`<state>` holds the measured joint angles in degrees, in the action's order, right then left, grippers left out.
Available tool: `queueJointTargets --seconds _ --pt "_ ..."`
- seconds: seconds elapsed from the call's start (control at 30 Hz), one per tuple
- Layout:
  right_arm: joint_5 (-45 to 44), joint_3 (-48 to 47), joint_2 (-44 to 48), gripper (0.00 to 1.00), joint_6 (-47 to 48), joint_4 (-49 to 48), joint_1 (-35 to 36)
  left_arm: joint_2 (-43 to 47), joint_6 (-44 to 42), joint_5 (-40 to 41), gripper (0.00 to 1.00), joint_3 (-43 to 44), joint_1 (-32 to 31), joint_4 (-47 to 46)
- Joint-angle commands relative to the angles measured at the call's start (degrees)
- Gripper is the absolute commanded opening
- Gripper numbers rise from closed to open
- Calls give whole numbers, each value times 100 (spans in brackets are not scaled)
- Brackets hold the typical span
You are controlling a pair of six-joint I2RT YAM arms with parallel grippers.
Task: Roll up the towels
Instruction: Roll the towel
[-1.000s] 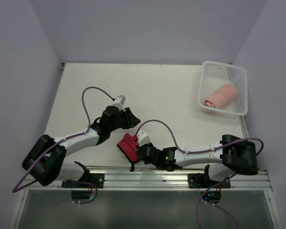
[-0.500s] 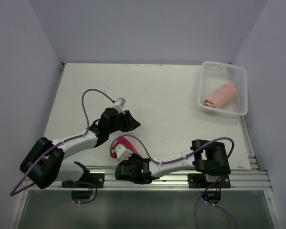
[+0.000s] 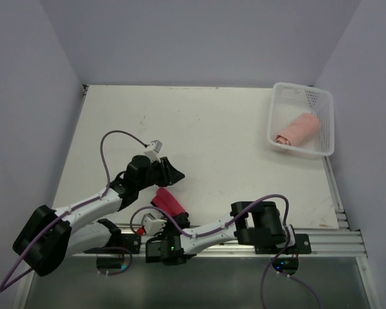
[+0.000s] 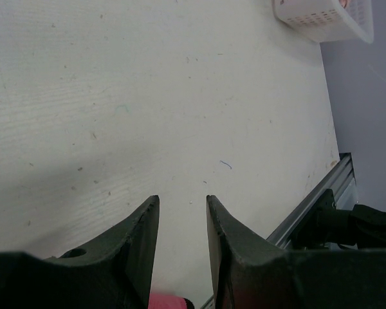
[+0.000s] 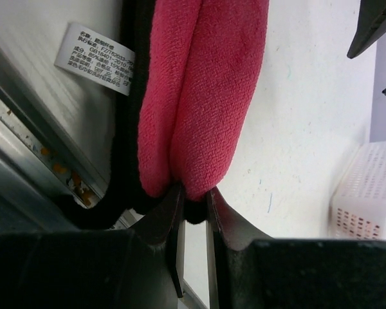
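I see a scuffed white table (image 3: pixel 212 129) boxed in by pale lavender walls (image 3: pixel 180 38). My right gripper (image 5: pixel 194 193) is clenched on the folded red-faced cloth (image 5: pixel 202 90) at the 7 o'clock edge, by the aluminium rail (image 3: pixel 321 239). My left gripper (image 4: pixel 182 209) hangs released and empty. The rolled pink towel (image 3: pixel 298 129) lies in the white basket (image 3: pixel 275 114) at 2 o'clock.

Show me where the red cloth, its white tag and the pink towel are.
red cloth (image 5: pixel 202 90): right wrist view, middle of the folded red face.
white tag (image 5: pixel 96 60): right wrist view, centre of the printed label.
pink towel (image 3: pixel 298 129): top external view, middle of the roll.
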<state>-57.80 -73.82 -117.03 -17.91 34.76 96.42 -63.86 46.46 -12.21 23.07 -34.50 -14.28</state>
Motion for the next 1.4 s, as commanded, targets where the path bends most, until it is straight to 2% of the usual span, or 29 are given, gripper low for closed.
queueJointTargets --seconds 0.0,0.27,0.53,0.63,0.7,0.83,1.03,1.17,1.23,1.37 --pt "-170 -168 -135 0 200 408 157 294 197 -185 39 -328 31 40" --pt "-161 -317 -425 0 499 461 325 620 478 -273 39 -1050 22 -180" --pt "-188 -247 -268 1 473 312 386 322 522 -71 38 -1551 5 -417" --pt "-214 -141 -23 10 368 163 386 146 540 -19 38 -1674 5 -575" --pt "-205 -1 162 12 306 -4 386 66 514 34 37 -1727 -13 -611" --pt "-118 315 725 27 192 -312 386 -65 391 139 37 -1753 -13 -593" --pt "269 1078 1823 39 43 -935 369 -276 382 131 36 -1885 -13 -822" --pt "865 1659 2693 45 -203 -1436 228 -242 390 113 36 -1973 -13 -857" --pt "1252 2045 3220 48 -423 -1805 -61 -206 399 122 36 -1982 -13 -857" --pt "2894 2810 4020 51 -1108 -2622 -1323 -127 417 131 36 -2008 -21 -848"
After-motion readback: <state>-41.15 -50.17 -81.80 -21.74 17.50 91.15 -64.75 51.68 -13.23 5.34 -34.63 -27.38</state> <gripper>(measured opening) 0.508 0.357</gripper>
